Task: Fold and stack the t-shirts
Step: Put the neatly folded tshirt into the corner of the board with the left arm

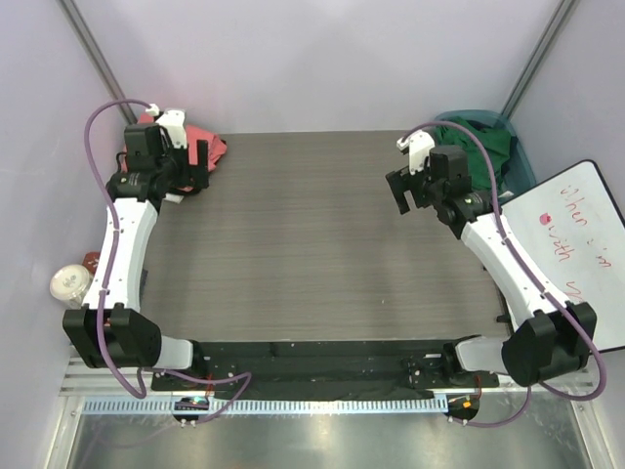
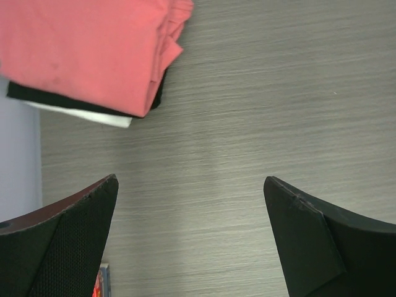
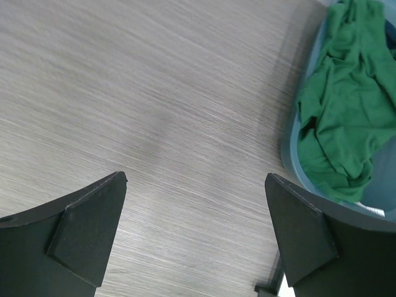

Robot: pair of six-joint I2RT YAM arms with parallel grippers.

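Observation:
A folded coral-pink t-shirt (image 2: 86, 49) lies at the table's far left corner on top of a black t-shirt (image 2: 37, 94), whose edge shows underneath along with a white strip (image 2: 80, 114). My left gripper (image 2: 190, 185) hovers open just beside this stack (image 1: 207, 147), nothing between its fingers. A dark green t-shirt (image 3: 346, 111) lies crumpled in the teal basket (image 3: 291, 154) at the far right corner. My right gripper (image 3: 196, 179) is open and empty over bare table, just left of the basket. In the top view the left gripper (image 1: 195, 168) and right gripper (image 1: 398, 192) face each other across the table.
The grey wood-grain table (image 1: 293, 254) stretches between the arms. A whiteboard (image 1: 576, 244) with red writing leans at the right edge. A round cup-like object (image 1: 70, 283) sits off the table at the left. Pale walls close in on three sides.

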